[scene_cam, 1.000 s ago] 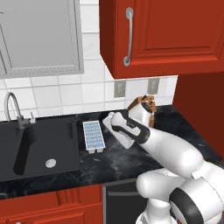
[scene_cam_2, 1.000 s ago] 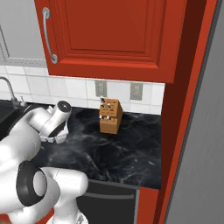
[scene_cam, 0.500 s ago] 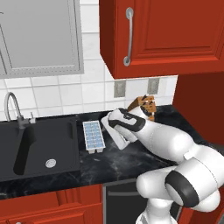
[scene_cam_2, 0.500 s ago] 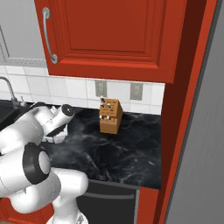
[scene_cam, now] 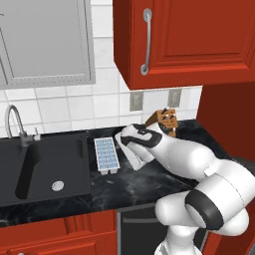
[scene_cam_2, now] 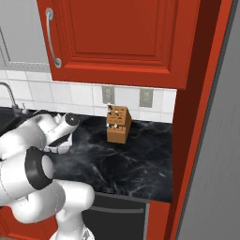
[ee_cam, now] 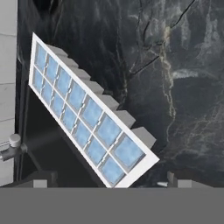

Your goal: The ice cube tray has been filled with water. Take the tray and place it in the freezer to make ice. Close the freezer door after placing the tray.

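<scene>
The ice cube tray [scene_cam: 106,155], white with two rows of pale blue cells, lies flat on the black counter just right of the sink. My gripper [scene_cam: 127,157] hangs low beside the tray's right edge. In the hand view the tray [ee_cam: 83,116] runs slantwise from the top left to the bottom middle, and its near end lies between my gripper's [ee_cam: 109,180] widely spread tips. The gripper is open and holds nothing. The grey face of the freezer [scene_cam_2: 220,154] stands at the far right; how its door stands I cannot tell.
A black sink [scene_cam: 40,167] with a curved faucet [scene_cam: 15,127] lies left of the tray. A wooden knife block [scene_cam_2: 117,124] stands against the tiled wall. Red upper cabinets [scene_cam: 199,40] hang above the counter [scene_cam_2: 126,164].
The hand has shifted a little to the left and down, closer to the tray. The tray has stayed put and the gripper has stayed open.
</scene>
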### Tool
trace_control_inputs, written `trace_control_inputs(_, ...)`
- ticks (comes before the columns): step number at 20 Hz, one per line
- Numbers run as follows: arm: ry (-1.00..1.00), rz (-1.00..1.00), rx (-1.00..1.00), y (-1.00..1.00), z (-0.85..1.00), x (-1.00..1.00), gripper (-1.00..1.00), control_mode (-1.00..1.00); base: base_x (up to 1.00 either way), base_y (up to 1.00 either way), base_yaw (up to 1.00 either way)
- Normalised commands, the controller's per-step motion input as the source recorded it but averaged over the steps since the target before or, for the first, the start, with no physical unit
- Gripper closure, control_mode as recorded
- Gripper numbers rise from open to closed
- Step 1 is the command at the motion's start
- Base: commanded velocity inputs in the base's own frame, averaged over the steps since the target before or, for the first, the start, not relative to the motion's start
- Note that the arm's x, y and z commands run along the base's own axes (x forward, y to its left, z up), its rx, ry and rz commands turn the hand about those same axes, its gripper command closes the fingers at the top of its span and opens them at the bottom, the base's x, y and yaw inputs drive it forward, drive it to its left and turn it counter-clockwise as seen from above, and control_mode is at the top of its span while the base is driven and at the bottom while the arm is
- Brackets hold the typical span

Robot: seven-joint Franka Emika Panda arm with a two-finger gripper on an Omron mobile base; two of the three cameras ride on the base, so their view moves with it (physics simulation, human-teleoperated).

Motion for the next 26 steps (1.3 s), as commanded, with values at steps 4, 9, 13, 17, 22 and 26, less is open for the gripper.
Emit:
trace_control_inputs(4,0.00,0.00,0.00,0.00,-0.13,0.38,-1.00,-1.00,0.00,0.00,0.00)
trace_control_inputs(9,0.00,0.00,0.00,0.00,-0.17,0.25,-1.00,-1.00,0.00,0.00,0.00)
trace_control_inputs(13,0.00,0.00,0.00,0.00,-0.21,0.11,-1.00,-1.00,0.00,0.00,0.00)
trace_control_inputs(17,0.00,0.00,0.00,0.01,-0.20,0.04,-1.00,-1.00,0.00,0.00,0.00)
trace_control_inputs(22,0.00,0.00,0.00,0.08,-0.13,0.00,-1.00,-1.00,0.00,0.00,0.00)
trace_control_inputs(26,0.00,0.00,0.00,0.11,-0.09,0.00,-1.00,-1.00,0.00,0.00,0.00)
